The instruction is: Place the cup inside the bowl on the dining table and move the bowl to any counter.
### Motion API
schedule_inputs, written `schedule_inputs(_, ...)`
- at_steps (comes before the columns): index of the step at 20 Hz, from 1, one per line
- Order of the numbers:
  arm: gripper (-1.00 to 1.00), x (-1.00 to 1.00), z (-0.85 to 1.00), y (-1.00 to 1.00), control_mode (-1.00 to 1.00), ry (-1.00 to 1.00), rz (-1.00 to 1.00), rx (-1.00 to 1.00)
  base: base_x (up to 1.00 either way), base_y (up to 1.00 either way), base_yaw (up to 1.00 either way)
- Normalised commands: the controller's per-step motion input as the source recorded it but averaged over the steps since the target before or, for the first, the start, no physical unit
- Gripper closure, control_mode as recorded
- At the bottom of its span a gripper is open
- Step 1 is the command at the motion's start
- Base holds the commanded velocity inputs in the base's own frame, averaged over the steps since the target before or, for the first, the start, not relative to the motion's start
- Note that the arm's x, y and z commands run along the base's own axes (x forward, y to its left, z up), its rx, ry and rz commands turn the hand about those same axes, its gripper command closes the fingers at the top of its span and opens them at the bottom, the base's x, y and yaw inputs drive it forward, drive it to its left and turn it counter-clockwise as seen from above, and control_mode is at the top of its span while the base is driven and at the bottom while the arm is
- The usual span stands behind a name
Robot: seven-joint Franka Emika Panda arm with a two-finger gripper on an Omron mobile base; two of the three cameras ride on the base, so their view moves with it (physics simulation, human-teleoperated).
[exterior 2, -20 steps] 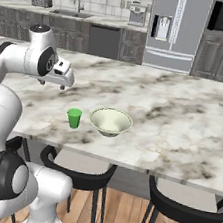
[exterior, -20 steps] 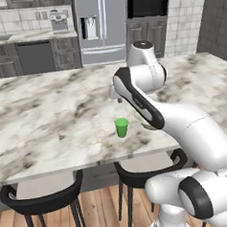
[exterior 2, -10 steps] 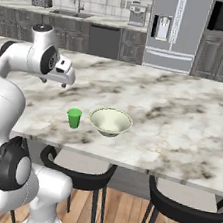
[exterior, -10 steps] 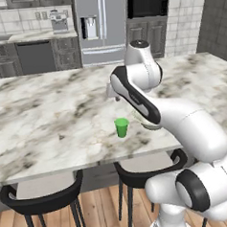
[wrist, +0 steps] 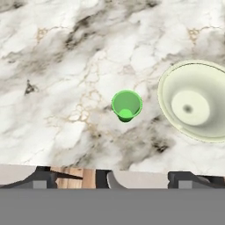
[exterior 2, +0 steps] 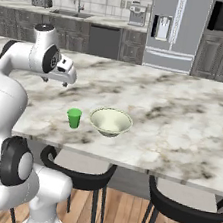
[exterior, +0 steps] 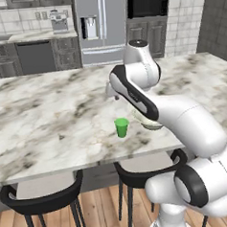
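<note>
The small green cup (exterior: pixel 121 127) (exterior 2: pixel 73 117) (wrist: pixel 126 105) stands upright on the dining table (exterior: pixel 44 120) (exterior 2: pixel 183 119) near its front edge. Just right of it sits the wide pale bowl (exterior 2: pixel 110 121) (wrist: pixel 195 101), with nothing in it; in the left base view my arm hides most of the bowl (exterior: pixel 150 126). My gripper (exterior 2: pixel 67 81) (wrist: pixel 114 179) hangs above the table, up and back from the cup and looking down on it. Its fingertips (wrist: pixel 44 179) stand wide apart, open and holding nothing.
Black stools (exterior: pixel 39 197) (exterior 2: pixel 76 171) are tucked under the table's front edge over a wood floor. Behind the table runs a counter (exterior 2: pixel 72 12) with a sink, beside a steel fridge (exterior: pixel 102 25) and dark cabinets.
The arm has swung a little and the hand has edged toward the spot above the cup. Cup and bowl have not moved. The jaws stay open.
</note>
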Motion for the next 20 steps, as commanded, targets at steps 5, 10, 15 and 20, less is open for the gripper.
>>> schedule_inputs(5, -1.0, 0.21, -0.05, 0.0, -1.0, -0.01, 0.0, 0.0, 0.0, 0.0, 0.0)
schedule_inputs(10, -1.0, 0.08, -0.07, 0.0, -1.0, 0.0, 0.0, 0.0, 0.0, 0.0, 0.0)
schedule_inputs(15, -1.0, 0.01, -0.2, 0.0, -1.0, 0.0, 0.0, 0.0, 0.0, 0.0, 0.0)
schedule_inputs(20, -1.0, 0.04, -0.17, 0.0, -1.0, 0.0, 0.0, 0.0, 0.0, 0.0, 0.0)
